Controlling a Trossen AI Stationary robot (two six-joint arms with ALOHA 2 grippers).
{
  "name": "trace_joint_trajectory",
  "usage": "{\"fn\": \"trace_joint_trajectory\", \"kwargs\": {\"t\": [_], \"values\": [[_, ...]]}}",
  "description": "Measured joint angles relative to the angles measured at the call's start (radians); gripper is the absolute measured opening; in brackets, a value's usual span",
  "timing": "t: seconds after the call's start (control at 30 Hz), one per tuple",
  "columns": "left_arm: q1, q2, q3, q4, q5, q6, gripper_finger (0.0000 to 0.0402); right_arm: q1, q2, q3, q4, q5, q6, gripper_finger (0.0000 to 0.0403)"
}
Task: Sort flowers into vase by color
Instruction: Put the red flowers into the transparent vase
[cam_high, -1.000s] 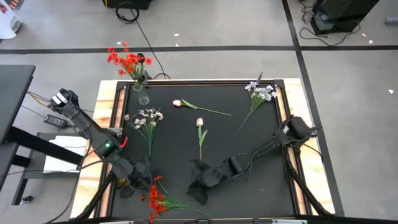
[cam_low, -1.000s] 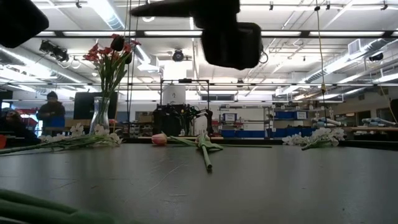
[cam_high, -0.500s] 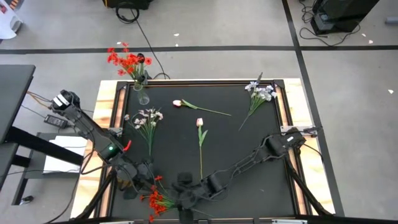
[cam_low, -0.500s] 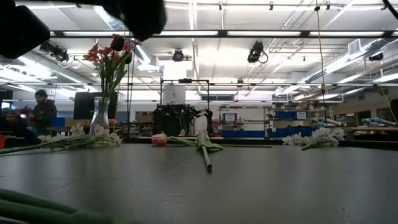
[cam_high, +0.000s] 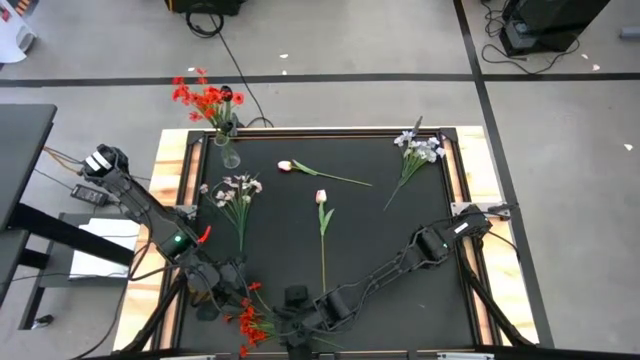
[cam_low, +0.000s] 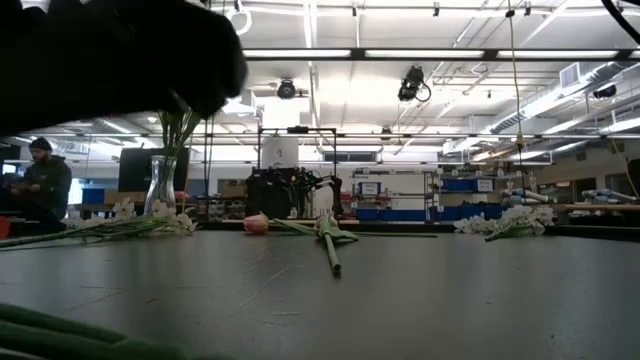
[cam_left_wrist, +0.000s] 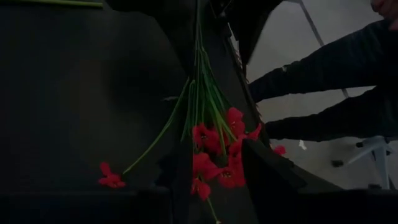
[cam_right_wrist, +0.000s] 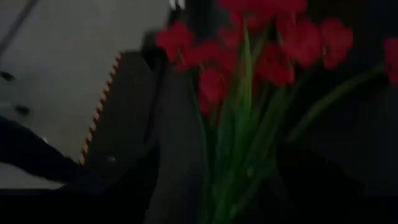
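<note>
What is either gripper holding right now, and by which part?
Cannot be told. Both the left gripper and right gripper are at the red flower spray near the table's front edge, but whether either has closed on it does not show.

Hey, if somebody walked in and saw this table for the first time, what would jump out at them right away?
Both end effectors meet over a bunch of red flowers at the table's near edge, the right end effector reaching in from across the black mat. At the far left corner a glass vase already holds red flowers, with white sprays and pink tulips lying loose between.
</note>
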Motion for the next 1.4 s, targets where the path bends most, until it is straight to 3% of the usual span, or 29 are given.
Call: {"fn": "trace_joint_trajectory", "kwargs": {"t": [0.2, 0.43, 0.63, 0.9, 0.97, 1.13, 1.4], "values": [[0.007, 0.0, 0.0, 0.002, -0.005, 0.003, 0.0141, 0.0, 0.023, -0.002, -0.035, -0.051, -0.035, 0.0345], [0.007, 0.0, 0.0, -0.013, -0.016, -0.082, 0.0141, -0.015, 0.073, 0.001, -0.034, -0.044, -0.011, 0.0293], [0.007, 0.0, 0.0, -0.017, -0.016, -0.113, 0.0141, -0.031, 0.071, 0.001, -0.057, -0.027, 0.015, 0.0189], [0.007, 0.0, 0.0, -0.017, -0.016, -0.131, 0.0141, -0.058, 0.069, 0.001, -0.082, -0.051, 0.215, 0.002], [0.007, 0.0, 0.0, -0.017, -0.017, -0.169, 0.0141, -0.061, 0.065, 0.001, -0.091, -0.023, 0.28, 0.0017], [0.005, -0.016, 0.0, -0.018, -0.02, -0.294, 0.0141, -0.068, 0.03, -0.004, -0.224, 0.165, 0.385, 0.0014], [-0.008, -0.122, 0.0, -0.017, -0.083, -0.302, 0.0141, -0.093, -0.107, -0.004, -0.367, 0.307, 0.498, 0.0013]]}}
